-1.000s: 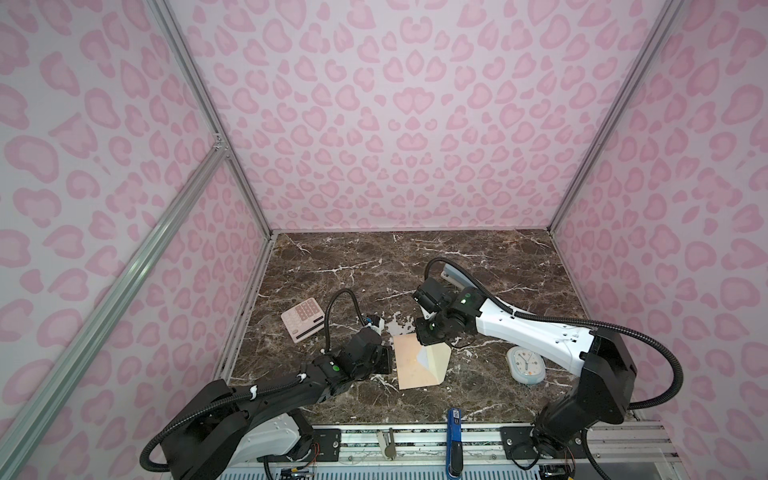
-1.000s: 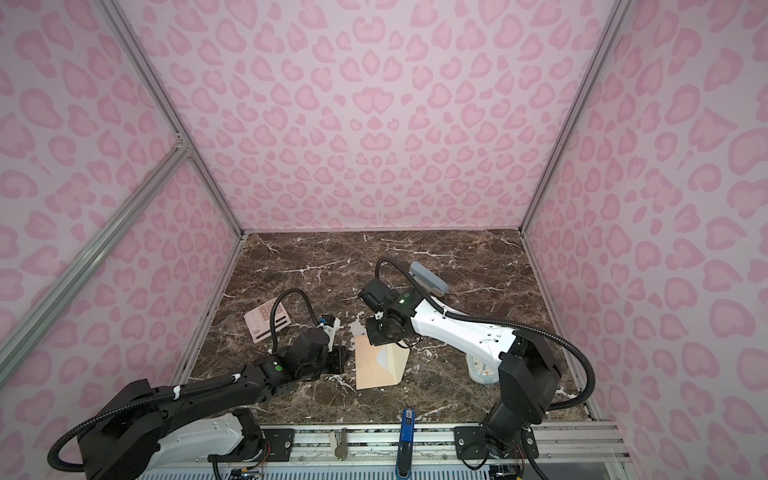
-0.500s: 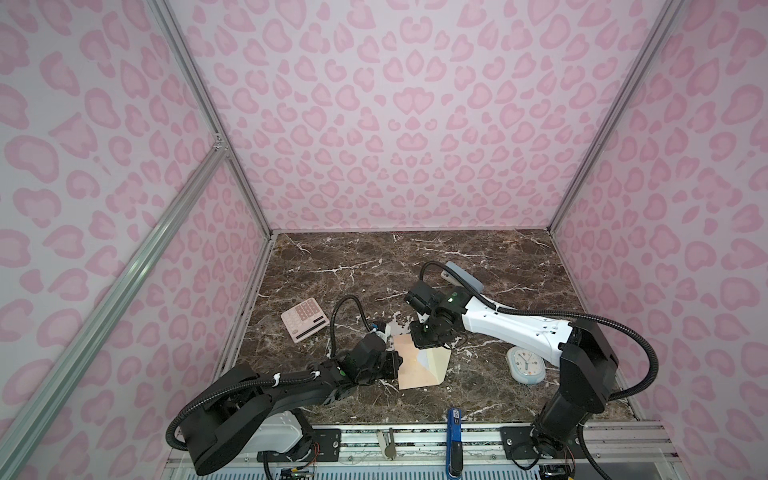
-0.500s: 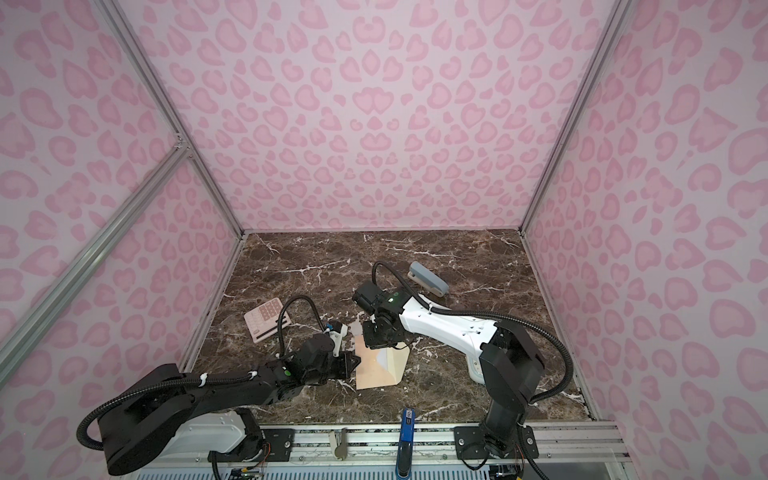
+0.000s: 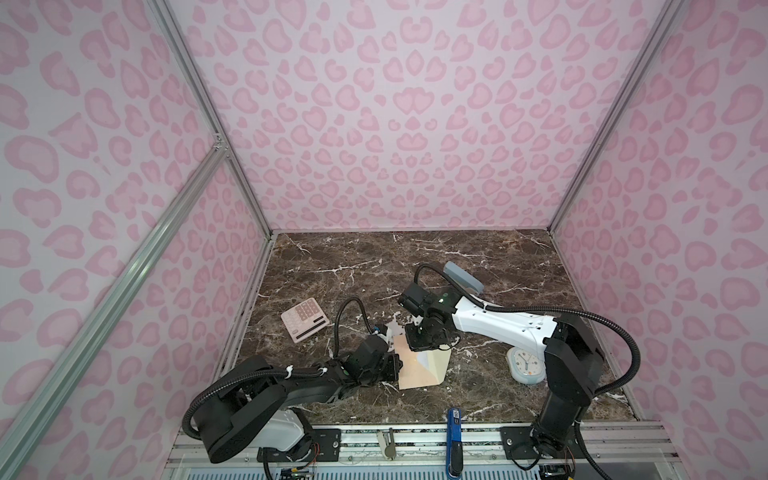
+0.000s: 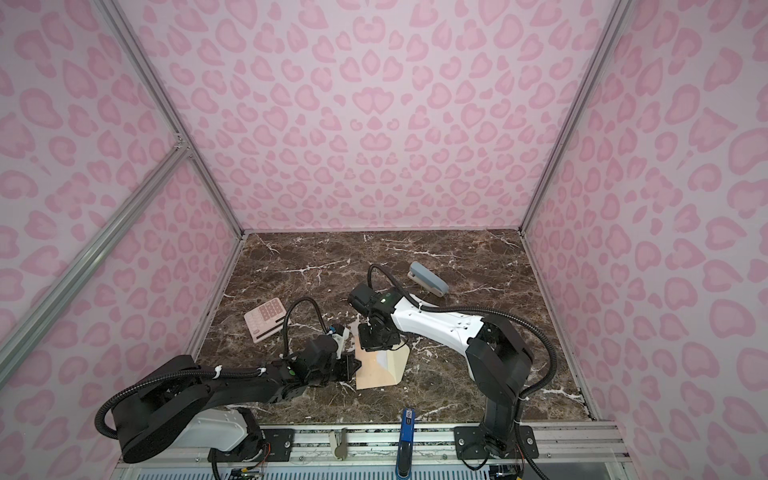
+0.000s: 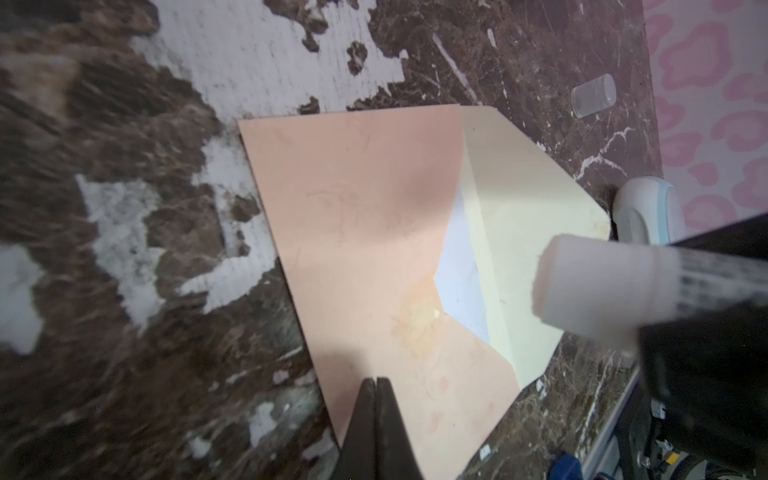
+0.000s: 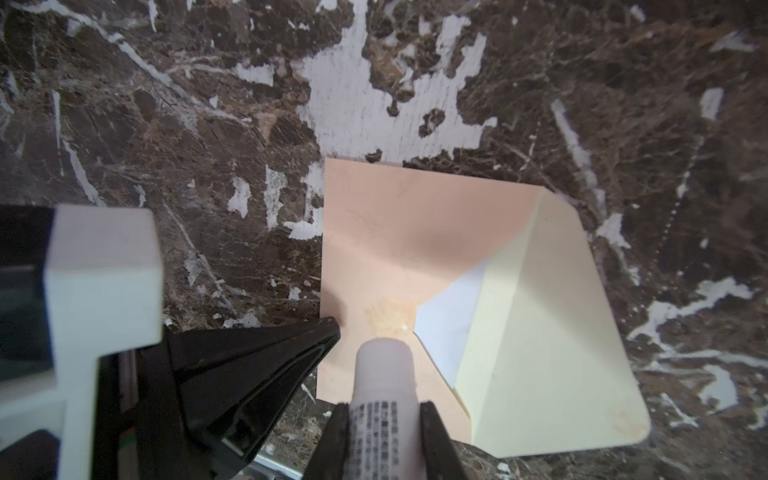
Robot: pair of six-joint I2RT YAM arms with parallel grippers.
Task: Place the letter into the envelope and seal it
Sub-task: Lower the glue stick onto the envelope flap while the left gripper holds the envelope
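Envelope is lying flat near the middle of the marble table, twd the near edge. Its cream flap is folded open to the right. Letter is already sitting inside; only a white wedge is showing in the V of the pocket mouth, so insertion looks done and sealing is what's going on now.

L gripper is coming in from the left w/ jaws pressed together, nothing betw. them. Its tips are resting on the envelope's left edge, prob. pinning the paper so it isn't sliding or lifting under the glue strokes.

R gripper is pinching a white glue stick round its barrel, pointing it down at the pocket just left of the V. A yellowish glue patch is showing there, right where the flap tip should be landing once folded. Can't tell if the stick's end is touching paper or hovering just off it.

A clear cap, likely the stick's, is lying well to the right. Calculator on the left and clock on the right are sitting clear of the work.
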